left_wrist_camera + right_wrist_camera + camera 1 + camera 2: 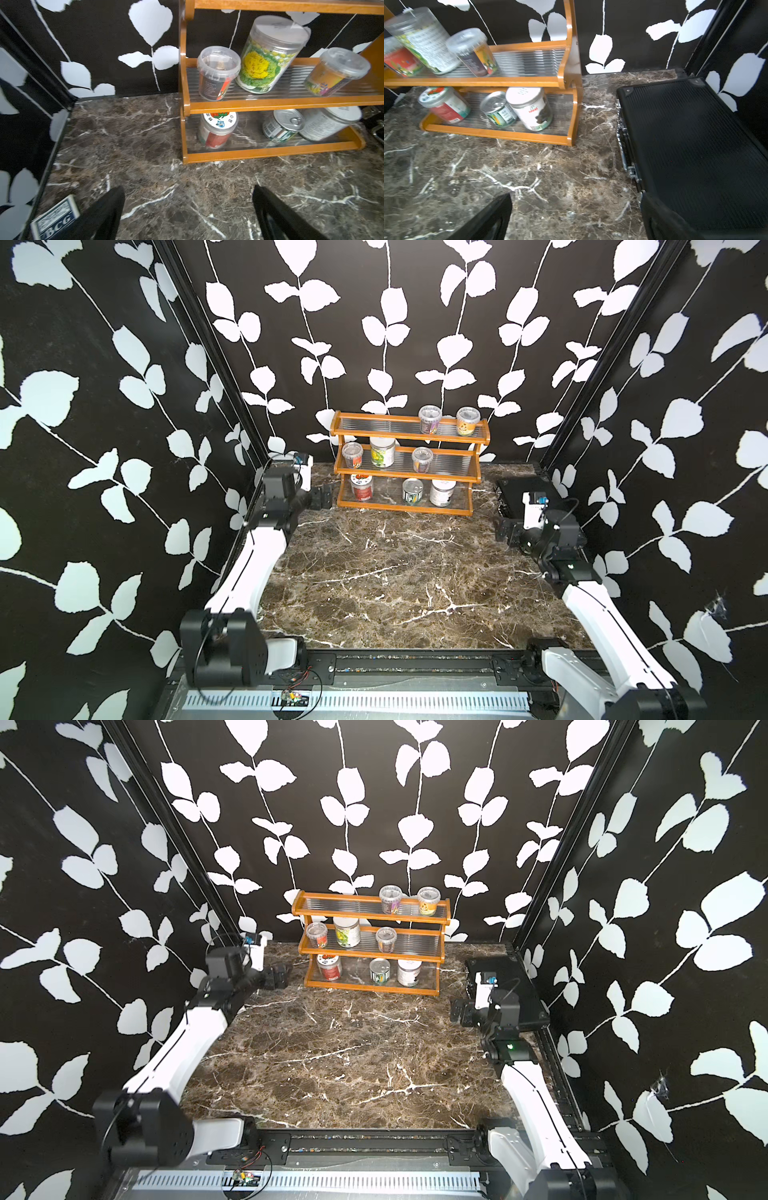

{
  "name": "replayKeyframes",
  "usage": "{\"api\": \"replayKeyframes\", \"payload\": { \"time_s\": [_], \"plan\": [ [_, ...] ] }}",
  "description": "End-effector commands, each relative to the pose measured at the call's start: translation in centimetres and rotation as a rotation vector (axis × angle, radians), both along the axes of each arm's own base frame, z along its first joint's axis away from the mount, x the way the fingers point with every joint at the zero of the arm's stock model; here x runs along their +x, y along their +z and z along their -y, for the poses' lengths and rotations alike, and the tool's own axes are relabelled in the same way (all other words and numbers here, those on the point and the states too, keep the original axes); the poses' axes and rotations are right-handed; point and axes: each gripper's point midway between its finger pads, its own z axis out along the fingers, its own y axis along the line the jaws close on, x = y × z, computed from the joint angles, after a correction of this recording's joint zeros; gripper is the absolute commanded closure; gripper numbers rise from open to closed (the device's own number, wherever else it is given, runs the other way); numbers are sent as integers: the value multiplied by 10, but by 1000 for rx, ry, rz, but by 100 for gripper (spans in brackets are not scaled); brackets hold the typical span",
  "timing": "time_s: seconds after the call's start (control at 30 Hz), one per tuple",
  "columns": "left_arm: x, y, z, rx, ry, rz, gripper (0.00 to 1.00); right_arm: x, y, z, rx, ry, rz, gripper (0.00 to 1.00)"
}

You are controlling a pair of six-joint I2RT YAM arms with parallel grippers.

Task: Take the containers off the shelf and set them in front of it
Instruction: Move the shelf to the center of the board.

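Containers point(382, 452): all eight upright on shelf point(403, 509), at back of table point(395, 572), in both top views. Top tier has two cups point(429, 418) toward its right end. Middle tier has cup, jar, cup. Bottom tier has jar, can point(412, 490), jar. Left gripper point(323, 497) is raised above table, just beside shelf's left end, jaws apart, holding nothing. Right gripper point(505, 531) is near table's right side, in front of case point(511, 493) and well apart from shelf, jaws apart, holding nothing.

Left wrist: fingers point(108, 212) spread wide over marble, nothing between them. Shelf's left end is ahead, with middle and bottom tiers and six containers in view. Card box point(56, 220) lies flat on table just beside one finger, by the wall.

Right wrist: fingers spread wide, one over marble, one over case's near corner. Shelf's right end is ahead. On bottom tier the can stands just beside a white jar. Case lies flat on table near shelf's right end, not touching it.
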Motion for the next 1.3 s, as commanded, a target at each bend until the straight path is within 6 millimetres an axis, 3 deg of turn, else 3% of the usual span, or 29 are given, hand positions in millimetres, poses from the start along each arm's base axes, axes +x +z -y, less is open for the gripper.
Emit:
{"api": "replayKeyframes", "payload": {
  "time_s": [0.0, 0.33, 0.53, 0.67, 0.7, 0.77, 1.1, 1.27],
  "plan": [
    [4, -14, 19, -116, -72, -135, 3, 7, 11, -5, 62, -53, -81, 0],
    [61, -21, 17, -123, -35, -155, 11, 75, 34, -35, 69, -18, -110, 1],
    [88, -25, 12, -112, 0, -134, 18, 110, 35, -44, 57, -10, -114, 5],
    [98, -40, 9, -75, 7, -145, 22, 123, 24, -47, 45, -11, -131, 8],
    [101, -42, 7, -62, 12, -142, 23, 130, 33, -48, 49, -10, -107, 9],
    [106, -45, 5, -46, 16, -131, 26, 136, 31, -50, 38, -10, -107, 12],
    [135, -45, 6, -43, 10, -61, 33, 163, 10, -57, -5, -21, -124, 17],
    [140, -35, 9, -73, 4, -18, 36, 169, 2, -60, -9, -18, -130, 21]
  ]
}}
